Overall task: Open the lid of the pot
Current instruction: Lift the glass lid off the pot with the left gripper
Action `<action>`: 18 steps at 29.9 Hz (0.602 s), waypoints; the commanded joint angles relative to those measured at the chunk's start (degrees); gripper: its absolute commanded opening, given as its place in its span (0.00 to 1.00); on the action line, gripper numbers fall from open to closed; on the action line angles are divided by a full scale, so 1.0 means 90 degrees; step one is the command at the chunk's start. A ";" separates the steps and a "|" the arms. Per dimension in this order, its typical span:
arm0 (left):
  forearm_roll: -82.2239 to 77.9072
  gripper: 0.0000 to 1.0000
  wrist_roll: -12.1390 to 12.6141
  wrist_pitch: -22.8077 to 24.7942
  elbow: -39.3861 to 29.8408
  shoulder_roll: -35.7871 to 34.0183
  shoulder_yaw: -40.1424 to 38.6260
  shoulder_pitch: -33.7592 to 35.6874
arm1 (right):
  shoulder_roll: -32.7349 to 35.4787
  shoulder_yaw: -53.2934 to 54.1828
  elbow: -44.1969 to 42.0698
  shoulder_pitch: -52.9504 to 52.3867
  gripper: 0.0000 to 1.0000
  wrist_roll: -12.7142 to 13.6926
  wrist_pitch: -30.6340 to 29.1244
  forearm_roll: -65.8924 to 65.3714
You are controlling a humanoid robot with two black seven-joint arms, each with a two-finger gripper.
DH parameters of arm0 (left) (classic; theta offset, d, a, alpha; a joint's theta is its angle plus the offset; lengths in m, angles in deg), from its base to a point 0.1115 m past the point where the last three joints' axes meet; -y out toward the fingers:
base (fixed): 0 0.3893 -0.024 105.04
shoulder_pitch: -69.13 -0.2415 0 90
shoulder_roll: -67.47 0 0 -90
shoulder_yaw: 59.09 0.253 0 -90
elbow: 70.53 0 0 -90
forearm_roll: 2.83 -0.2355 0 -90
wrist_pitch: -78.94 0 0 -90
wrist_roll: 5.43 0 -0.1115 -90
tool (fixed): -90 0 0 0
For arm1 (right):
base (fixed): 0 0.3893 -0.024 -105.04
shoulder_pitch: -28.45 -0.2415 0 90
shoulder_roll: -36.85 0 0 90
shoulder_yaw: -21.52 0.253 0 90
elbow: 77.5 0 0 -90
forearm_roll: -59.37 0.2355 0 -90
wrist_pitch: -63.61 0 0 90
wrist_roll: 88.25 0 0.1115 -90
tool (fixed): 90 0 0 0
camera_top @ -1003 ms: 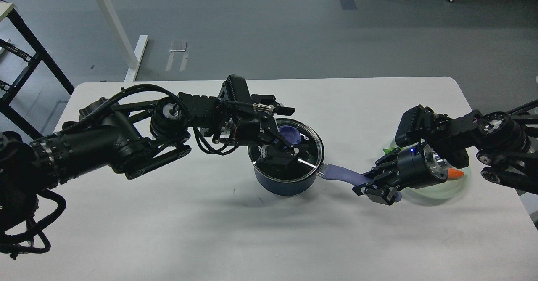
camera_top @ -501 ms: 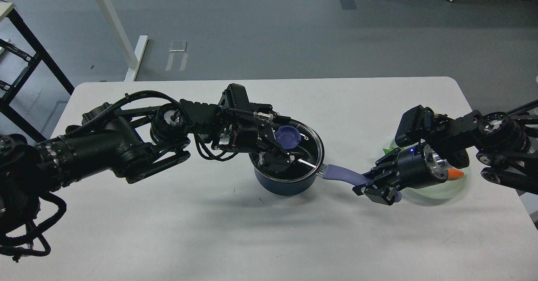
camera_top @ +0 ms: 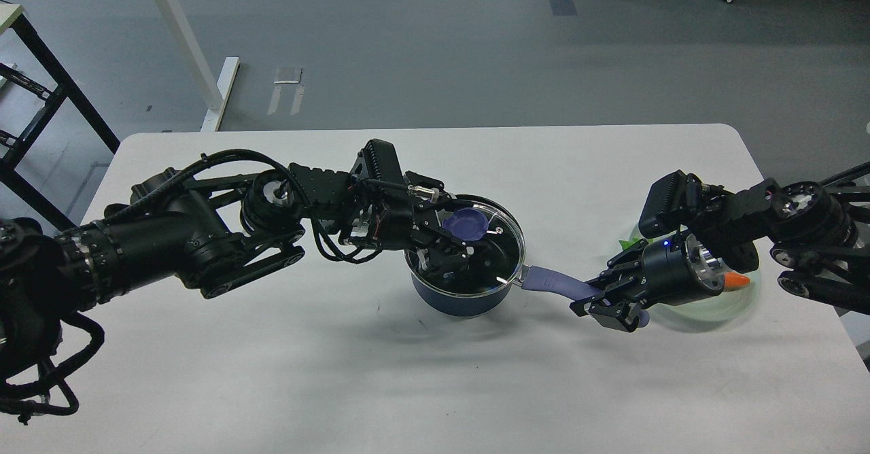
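Here, a lidded pot on the tabletop.
Left tool pinches the lid knob; right tool pinches the pot handle.

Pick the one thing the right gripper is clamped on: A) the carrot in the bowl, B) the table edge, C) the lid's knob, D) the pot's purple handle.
D: the right gripper is closed around the far end of the purple handle that sticks out from the pot.
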 commanded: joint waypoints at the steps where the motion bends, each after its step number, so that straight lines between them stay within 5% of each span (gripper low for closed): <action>1: -0.0002 0.32 0.0000 -0.0014 -0.0044 -0.0019 -0.0001 0.0030 | 0.0000 0.0000 0.0000 0.0000 0.31 0.0001 0.0000 -0.0003; 9: 0.0057 0.32 0.0000 -0.0024 -0.0337 -0.0156 -0.0030 0.0449 | 0.0000 0.0000 0.0000 0.0000 0.31 0.0001 0.0000 -0.0003; 18: 0.0291 0.33 0.0000 -0.0179 -0.1089 -0.1453 -0.0030 0.0948 | 0.0010 0.0000 0.0000 0.0000 0.31 0.0001 0.0010 -0.0003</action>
